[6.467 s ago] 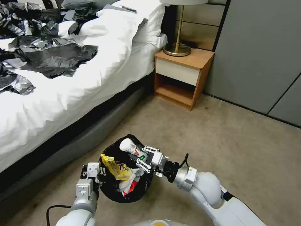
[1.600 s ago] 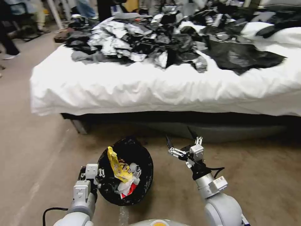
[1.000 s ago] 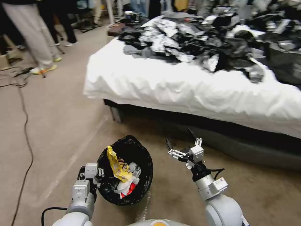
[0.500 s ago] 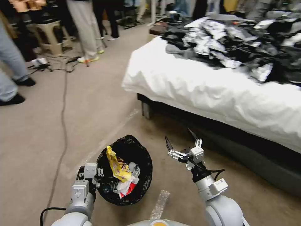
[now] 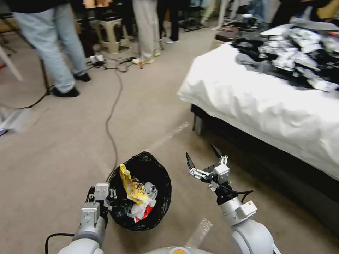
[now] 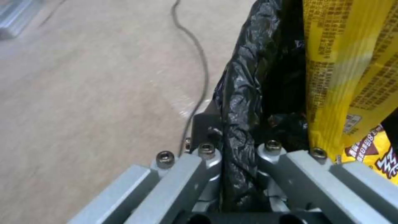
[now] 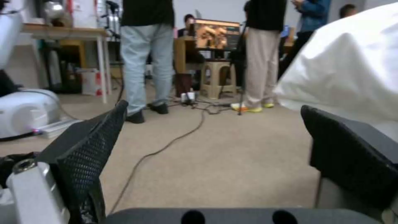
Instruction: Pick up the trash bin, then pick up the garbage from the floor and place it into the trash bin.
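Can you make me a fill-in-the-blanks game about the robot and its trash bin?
1. The left gripper is shut on the rim of the trash bin, which is lined with a ____ bag.
2. The tall wrapper sticking out of the bin is ____.
3. The right gripper is ____ and holds nothing.
4. The bed has a ____ sheet.

Missing words: black, yellow, open, white
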{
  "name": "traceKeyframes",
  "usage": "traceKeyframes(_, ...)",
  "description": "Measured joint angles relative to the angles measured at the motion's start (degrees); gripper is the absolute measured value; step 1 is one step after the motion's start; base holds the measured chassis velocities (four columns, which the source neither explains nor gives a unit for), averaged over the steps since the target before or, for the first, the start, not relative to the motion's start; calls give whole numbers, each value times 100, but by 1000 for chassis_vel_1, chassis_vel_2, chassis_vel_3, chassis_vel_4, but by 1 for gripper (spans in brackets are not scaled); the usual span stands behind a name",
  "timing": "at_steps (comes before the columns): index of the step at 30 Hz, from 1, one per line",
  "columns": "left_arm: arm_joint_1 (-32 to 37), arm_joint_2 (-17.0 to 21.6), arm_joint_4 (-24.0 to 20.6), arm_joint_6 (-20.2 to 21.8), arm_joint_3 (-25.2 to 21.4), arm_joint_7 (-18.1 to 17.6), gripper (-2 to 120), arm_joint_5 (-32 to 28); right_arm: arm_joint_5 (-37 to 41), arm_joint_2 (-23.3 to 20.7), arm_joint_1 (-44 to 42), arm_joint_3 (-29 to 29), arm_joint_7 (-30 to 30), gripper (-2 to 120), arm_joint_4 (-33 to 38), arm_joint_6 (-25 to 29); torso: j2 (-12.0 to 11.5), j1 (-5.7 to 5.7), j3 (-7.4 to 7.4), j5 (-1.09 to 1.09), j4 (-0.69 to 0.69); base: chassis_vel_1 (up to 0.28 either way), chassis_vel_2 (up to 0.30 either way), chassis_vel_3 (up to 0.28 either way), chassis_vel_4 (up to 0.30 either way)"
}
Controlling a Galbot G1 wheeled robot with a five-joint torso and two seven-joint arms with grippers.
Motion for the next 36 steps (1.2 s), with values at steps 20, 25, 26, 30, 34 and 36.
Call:
traceKeyframes(20, -7, 0, -4, -57, 12, -26, 3, 9, -37, 11, -15, -18, -15, 100, 28, 13, 0, -1, 0, 0, 0, 123, 121, 125, 129)
traceKeyframes(25, -6, -1, -9, -88, 27, -34, 3, 6, -46, 10, -26, -27, -18, 100, 41, 12, 0, 0, 0, 0, 1, 66, 84, 81, 71)
traceKeyframes(26, -6, -1, -9, -88, 27, -34, 3, 6, -46, 10, -26, -27, -18, 100, 41, 12, 0, 0, 0, 0, 1, 0, 0, 0, 0)
traceKeyframes(30, -7, -1, -34, -101, 34, -33, 3, 2, -47, 1, -34, -24, -18, 100, 55, 11, 0, 0, 0, 1, -2, 0, 0, 0, 0)
traceKeyframes(34, 1, -1, -100, -109, 33, -27, 3, -27, -46, -40, -53, 10, -25, 100, 64, 12, 0, -1, 0, 0, -1, 0, 0, 0, 0)
traceKeyframes(36, -24, 51, -343, 82, 49, -53, 3, -316, 53, -91, -16, 25, -49, 100, 107, -68, 0, 0, 0, 1, 0, 0, 0, 0, 0)
